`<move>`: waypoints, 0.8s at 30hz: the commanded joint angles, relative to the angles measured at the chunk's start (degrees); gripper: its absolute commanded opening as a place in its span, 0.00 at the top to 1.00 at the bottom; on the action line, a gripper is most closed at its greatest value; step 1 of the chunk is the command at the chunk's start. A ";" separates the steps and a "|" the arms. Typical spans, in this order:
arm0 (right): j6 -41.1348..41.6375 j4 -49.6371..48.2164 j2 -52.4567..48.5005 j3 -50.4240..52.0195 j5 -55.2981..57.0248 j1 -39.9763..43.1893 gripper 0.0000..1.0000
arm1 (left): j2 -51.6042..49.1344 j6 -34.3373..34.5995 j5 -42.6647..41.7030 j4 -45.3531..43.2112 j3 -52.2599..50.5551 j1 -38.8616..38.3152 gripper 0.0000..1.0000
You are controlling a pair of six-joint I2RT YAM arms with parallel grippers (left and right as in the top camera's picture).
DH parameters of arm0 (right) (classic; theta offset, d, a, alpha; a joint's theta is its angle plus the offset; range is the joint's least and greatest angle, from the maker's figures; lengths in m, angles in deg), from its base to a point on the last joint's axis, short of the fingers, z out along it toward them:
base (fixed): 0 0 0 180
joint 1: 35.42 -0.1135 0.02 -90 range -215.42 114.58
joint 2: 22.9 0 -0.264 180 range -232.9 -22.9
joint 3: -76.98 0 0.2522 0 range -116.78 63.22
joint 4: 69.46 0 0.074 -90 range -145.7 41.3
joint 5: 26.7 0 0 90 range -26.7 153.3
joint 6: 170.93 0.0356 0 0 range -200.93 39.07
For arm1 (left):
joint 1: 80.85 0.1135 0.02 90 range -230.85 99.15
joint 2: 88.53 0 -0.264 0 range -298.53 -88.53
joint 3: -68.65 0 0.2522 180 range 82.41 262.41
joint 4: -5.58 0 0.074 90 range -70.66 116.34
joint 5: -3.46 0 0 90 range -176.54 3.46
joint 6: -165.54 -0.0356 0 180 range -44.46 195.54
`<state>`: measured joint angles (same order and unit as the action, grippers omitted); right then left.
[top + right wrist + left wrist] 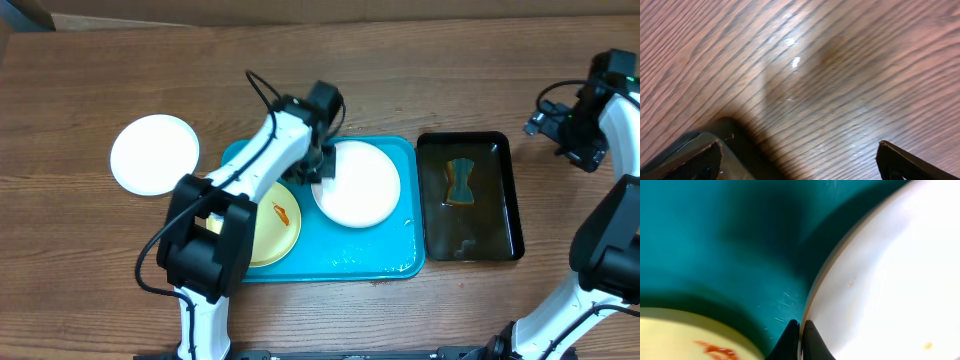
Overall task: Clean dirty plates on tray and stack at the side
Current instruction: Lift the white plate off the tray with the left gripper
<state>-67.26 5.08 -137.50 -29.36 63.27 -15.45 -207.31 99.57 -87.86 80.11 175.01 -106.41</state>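
Left tool (800, 329) clenched on left rim of white plate (357, 183), right half of tray (345, 255). Lift level, grip firm. Right tool (799, 159) released, far right over surface (400, 60).

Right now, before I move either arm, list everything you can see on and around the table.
white plate on the table: one, white, on wood left of the tray.
white plate on the tray: one, white, right half of the tray.
yellow-green plate: one, pale yellow-green with a red-orange smear, left half of the tray.
tray: one, turquoise, table centre.
black tray: one, black, right of the tray.
sponge: one, blue-green, in the black tray.
table: one, brown wood.
left tool: one, black, shut on the rim of the white plate on the tray.
right tool: one, black, open over wood beside the black tray.
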 commanded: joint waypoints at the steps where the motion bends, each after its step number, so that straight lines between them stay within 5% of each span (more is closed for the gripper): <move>1: 0.28 -0.28 1.25 -0.81 -0.48 0.46 0.00 | 1.49 -3.76 1.90 1.81 7.28 1.62 0.96; 16: 0.28 -0.48 1.25 -0.81 -0.94 0.39 0.00 | 1.49 -4.74 9.81 -1.73 17.51 -8.00 0.96; 24: 0.28 -0.50 1.25 -0.81 -0.94 0.39 0.00 | 1.49 -5.42 28.70 -7.15 17.51 -20.94 0.96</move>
<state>-67.28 4.90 -137.50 -29.36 62.61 -14.91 -207.31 95.90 -72.13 74.06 190.90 -122.45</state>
